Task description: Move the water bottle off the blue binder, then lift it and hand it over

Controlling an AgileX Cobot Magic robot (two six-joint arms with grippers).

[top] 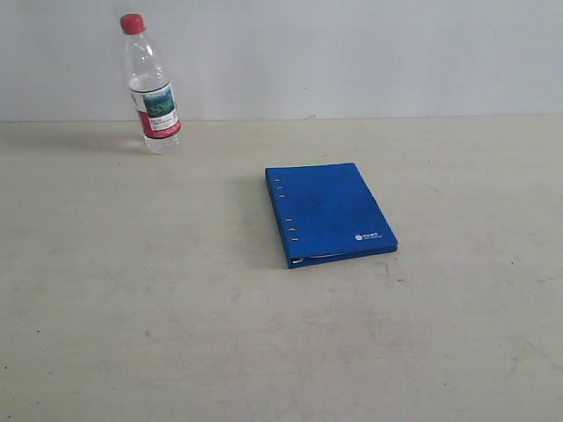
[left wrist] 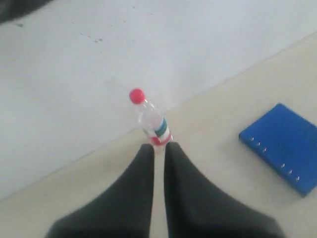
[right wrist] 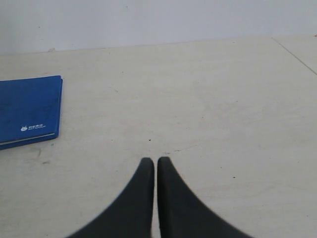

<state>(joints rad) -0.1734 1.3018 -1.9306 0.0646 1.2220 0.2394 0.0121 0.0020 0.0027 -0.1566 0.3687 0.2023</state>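
Water bottle stands upright on the counter, at the far left side in the exterior view, close to the white wall. Its red cap is on, and the label band goes around its lower half. It does not touch the blue binder; the 2 things are well apart. The binder lies flat and closed near the middle of the counter, with the slots of the spine edge turned toward the bottle's side and the small white logo at the near corner.

In the left wrist view the left jaws are closed to a thin line, with nothing between the 2 dark fingers. The bottle shows beyond their tips, not held, and the binder lies off to one side. The right jaws are also pressed together and empty, their fingers above bare counter, with the binder off to the side.
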